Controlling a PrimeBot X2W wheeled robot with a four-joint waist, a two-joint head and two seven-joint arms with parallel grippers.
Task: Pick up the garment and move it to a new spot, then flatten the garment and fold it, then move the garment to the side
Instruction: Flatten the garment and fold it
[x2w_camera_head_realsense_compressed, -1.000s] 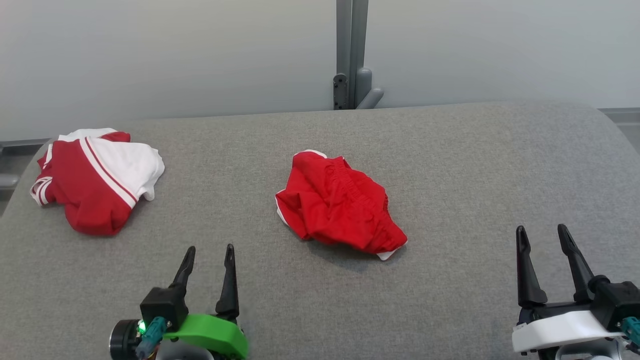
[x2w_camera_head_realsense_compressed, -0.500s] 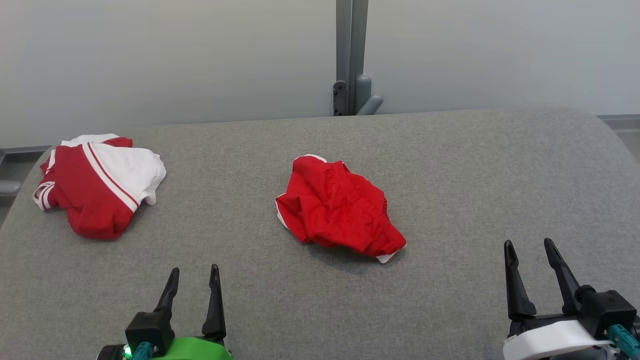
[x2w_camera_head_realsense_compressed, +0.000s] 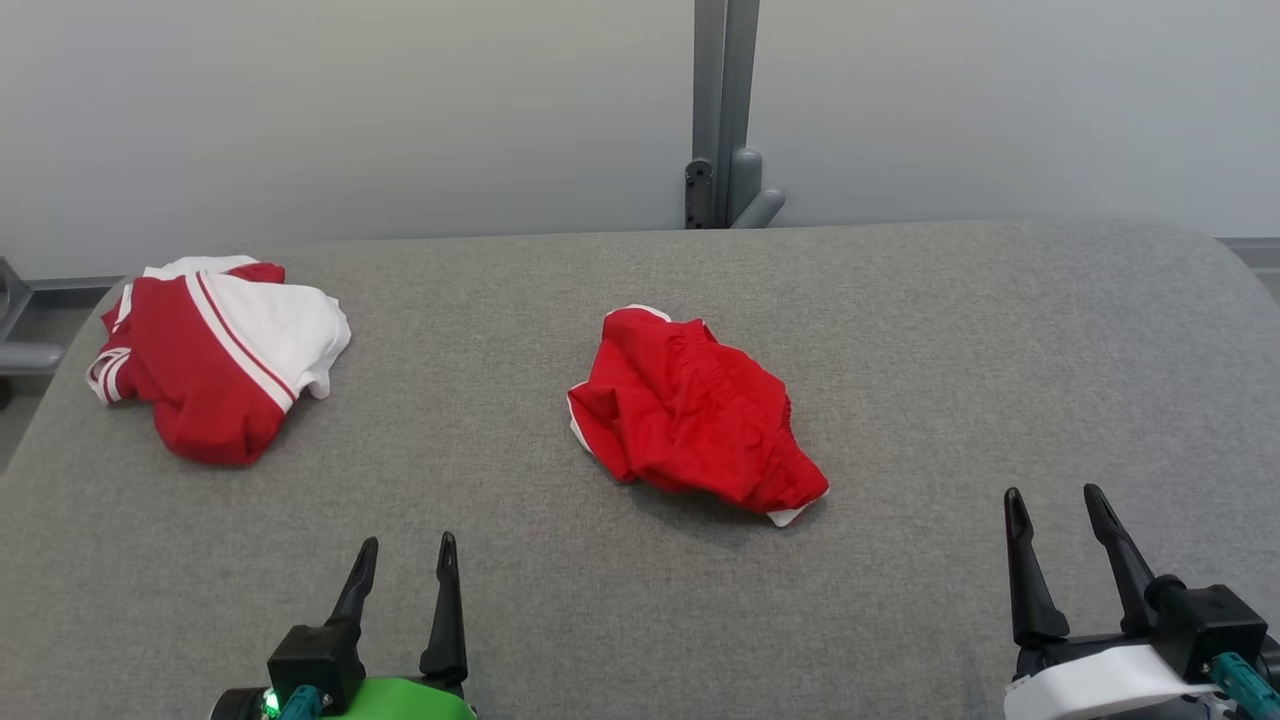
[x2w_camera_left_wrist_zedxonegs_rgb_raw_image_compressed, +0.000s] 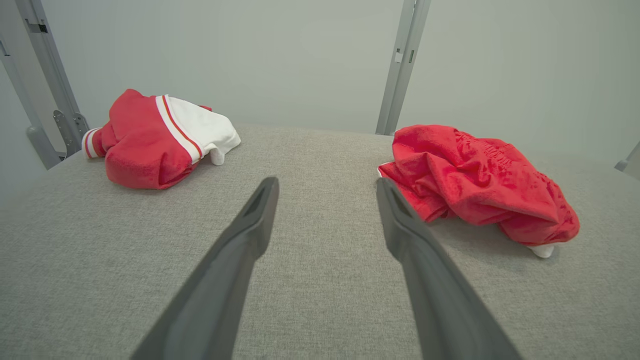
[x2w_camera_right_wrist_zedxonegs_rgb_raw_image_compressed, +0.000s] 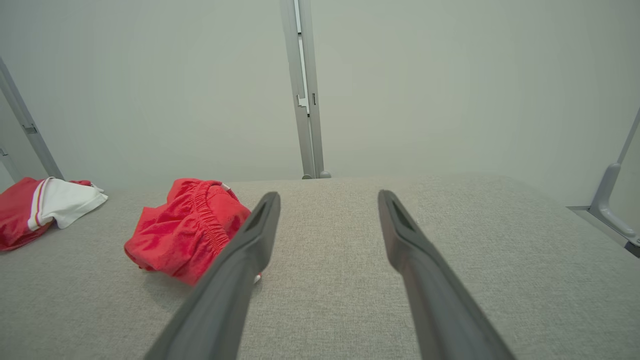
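Change over last second: whole head view slid a little, post (x2w_camera_head_realsense_compressed: 725, 100) and both garments together, so camera move, not cloth move. Both hands lower in frame than a second ago; probably pulled back toward near edge, though possibly partly camera tilt.

Left hand (x2w_camera_head_realsense_compressed: 408, 540): released, jaws spread wide, empty, low over near-left of table (x2w_camera_head_realsense_compressed: 950, 350). Right hand (x2w_camera_head_realsense_compressed: 1052, 492): same, wide and empty, near-right corner. No contact with cloth on either side.

Red shorts (x2w_camera_head_realsense_compressed: 695, 410): crumpled heap mid-table, elastic waistband on top, bits of white trim at far-left and near-right ends. Well apart from both hands; in left wrist view, just right of that hand's line, so slightly better placed for left reach.

Red-and-white garment (x2w_camera_head_realsense_compressed: 215, 365): bunched at far-left corner. Taking shorts as the target; can't tell for sure.

Meaning for task: nothing lifted, step one not yet begun. Looks like a ready pose before the reach. Next move likely in toward heap, pinch at one edge, lift, relocate. Risk: catching several bunched layers at once, making the flatten harder.
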